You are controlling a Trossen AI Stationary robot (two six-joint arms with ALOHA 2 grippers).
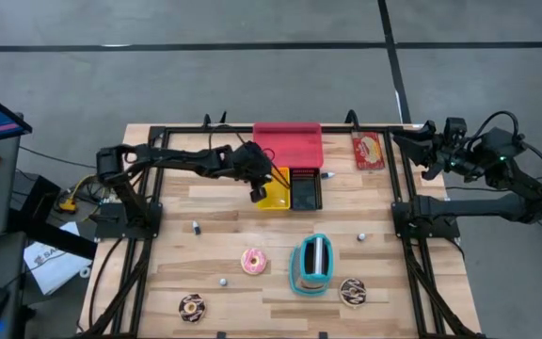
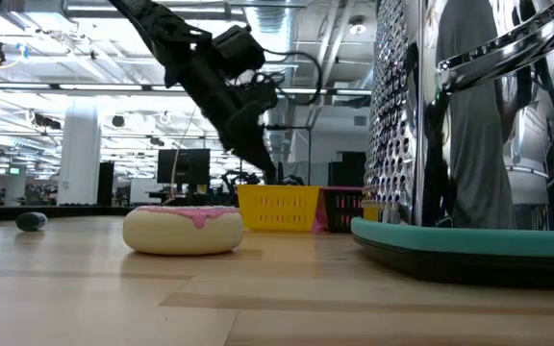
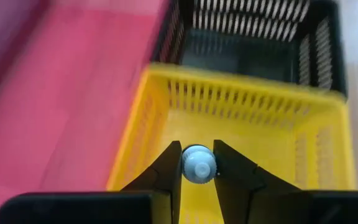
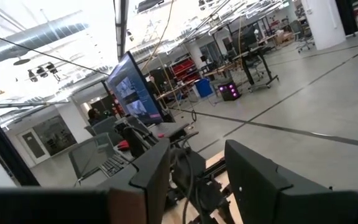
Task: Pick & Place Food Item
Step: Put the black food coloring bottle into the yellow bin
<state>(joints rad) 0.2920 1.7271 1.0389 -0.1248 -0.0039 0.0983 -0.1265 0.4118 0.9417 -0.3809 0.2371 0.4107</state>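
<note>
two dark, jointed arms with black cables looping off them; green light on the right arm (image 1: 483,160).

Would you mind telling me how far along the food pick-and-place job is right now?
Done: the small pale-capped bottle has been picked up. In hand: the left tool is shut on it above the yellow slatted plastic basket. Left: releasing it there. The pink-iced doughnut lies on the wooden table. The right tool waits, open, raised off the table.

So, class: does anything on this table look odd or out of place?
Only the grater: a kitchen tool standing among the doughnuts, not food. Otherwise nothing is spilled. The left gripper holds a small pale-capped bottle over the yellow basket.
</note>
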